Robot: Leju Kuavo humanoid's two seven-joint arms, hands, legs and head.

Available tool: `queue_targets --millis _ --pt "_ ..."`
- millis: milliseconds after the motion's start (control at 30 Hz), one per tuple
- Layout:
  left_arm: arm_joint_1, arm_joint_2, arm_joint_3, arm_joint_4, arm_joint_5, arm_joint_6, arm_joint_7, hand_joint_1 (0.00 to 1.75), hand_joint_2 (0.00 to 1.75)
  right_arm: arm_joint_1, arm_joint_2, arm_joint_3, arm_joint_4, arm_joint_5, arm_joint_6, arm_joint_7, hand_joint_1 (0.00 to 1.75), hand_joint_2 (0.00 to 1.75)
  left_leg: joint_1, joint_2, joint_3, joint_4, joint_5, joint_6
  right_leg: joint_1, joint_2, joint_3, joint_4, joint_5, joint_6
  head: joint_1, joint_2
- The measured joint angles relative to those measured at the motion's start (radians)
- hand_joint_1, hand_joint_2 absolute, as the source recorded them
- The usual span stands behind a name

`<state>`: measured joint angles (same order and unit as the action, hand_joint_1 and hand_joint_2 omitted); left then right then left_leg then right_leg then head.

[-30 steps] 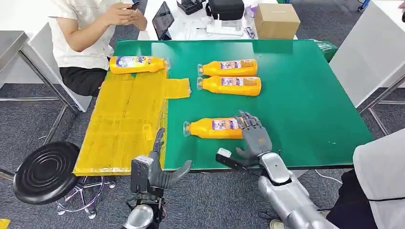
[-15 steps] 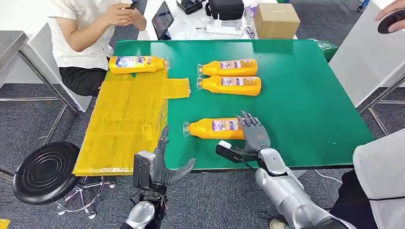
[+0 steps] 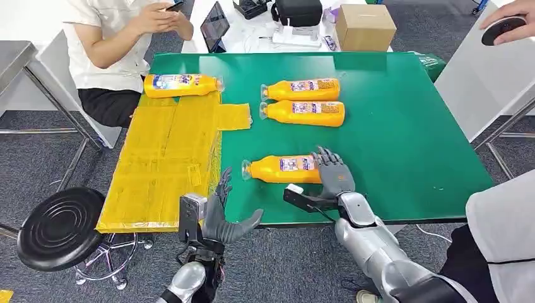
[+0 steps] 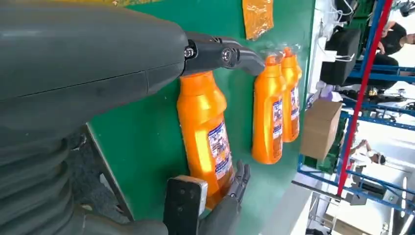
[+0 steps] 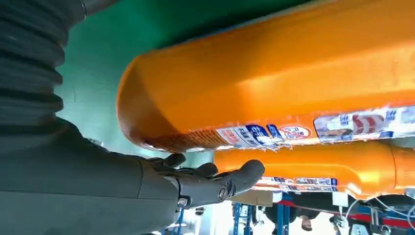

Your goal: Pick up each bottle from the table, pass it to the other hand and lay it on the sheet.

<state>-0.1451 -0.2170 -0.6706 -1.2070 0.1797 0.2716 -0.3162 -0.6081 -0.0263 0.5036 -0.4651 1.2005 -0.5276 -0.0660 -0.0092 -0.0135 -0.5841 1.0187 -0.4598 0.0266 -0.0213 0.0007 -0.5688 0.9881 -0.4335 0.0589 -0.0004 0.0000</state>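
Several orange bottles lie on the green table (image 3: 404,139). The nearest bottle (image 3: 281,169) (image 4: 205,132) (image 5: 274,88) lies on its side near the front edge, cap pointing at the yellow sheet (image 3: 167,158). My right hand (image 3: 333,178) is at this bottle's base end with fingers (image 5: 220,183) spread along it and thumb out; it does not grip. My left hand (image 3: 217,214) is open, just off the front edge beside the sheet. Two more bottles (image 3: 304,101) (image 4: 276,112) lie side by side farther back. One bottle (image 3: 180,84) rests at the sheet's far end.
A person sits at the far left corner with a phone. A cardboard box (image 3: 364,26) and electronics stand behind the table. A black stool (image 3: 60,227) is at the front left. Another person's hand (image 3: 505,25) holds a dark round object at the top right.
My left hand has shifted right toward the table's front edge. My right hand has edged forward against the near bottle's base. A person's hand came in at the top right.
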Motion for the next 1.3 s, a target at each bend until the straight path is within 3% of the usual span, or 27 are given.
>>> queue_targets --millis 633,1033,1067,1100,1300 --pt "-0.015 0.000 -0.025 0.012 0.021 -0.008 0.007 0.00 1.75 -0.044 -0.012 0.008 0.065 0.048 0.056 0.084 0.00 1.75 0.000 0.000 0.002 0.000 0.000 0.000 0.000 0.000 0.001 0.000 0.000 0.000 0.000 0.000" --pt "-0.020 0.000 -0.031 0.016 0.029 -0.012 0.009 0.00 1.75 -0.054 -0.030 0.000 0.093 0.019 0.077 0.072 0.00 1.75 0.000 0.000 0.008 0.000 0.000 0.000 0.000 0.000 0.007 -0.001 0.000 0.000 0.000 0.000" --pt "-0.021 0.000 -0.031 0.016 0.031 -0.013 0.010 0.00 1.75 -0.055 -0.031 -0.003 0.095 0.011 0.084 0.066 1.41 1.75 0.000 0.000 0.009 0.000 0.000 0.000 0.000 0.000 0.007 -0.001 0.000 0.000 0.000 0.000" --pt "-0.022 0.000 -0.032 0.016 0.036 -0.016 0.011 0.00 1.75 -0.056 -0.031 -0.007 0.097 0.003 0.096 0.059 1.75 1.75 0.000 0.000 0.009 0.000 0.000 0.000 0.000 0.000 0.008 -0.001 0.000 0.000 0.000 0.000" --pt "-0.049 -0.008 -0.051 0.026 0.066 -0.031 0.027 0.00 1.75 -0.051 -0.031 -0.040 0.110 -0.046 0.156 -0.038 1.75 1.75 0.000 0.002 0.011 0.000 0.000 0.000 0.000 0.000 0.010 -0.001 0.000 0.000 0.000 0.000"
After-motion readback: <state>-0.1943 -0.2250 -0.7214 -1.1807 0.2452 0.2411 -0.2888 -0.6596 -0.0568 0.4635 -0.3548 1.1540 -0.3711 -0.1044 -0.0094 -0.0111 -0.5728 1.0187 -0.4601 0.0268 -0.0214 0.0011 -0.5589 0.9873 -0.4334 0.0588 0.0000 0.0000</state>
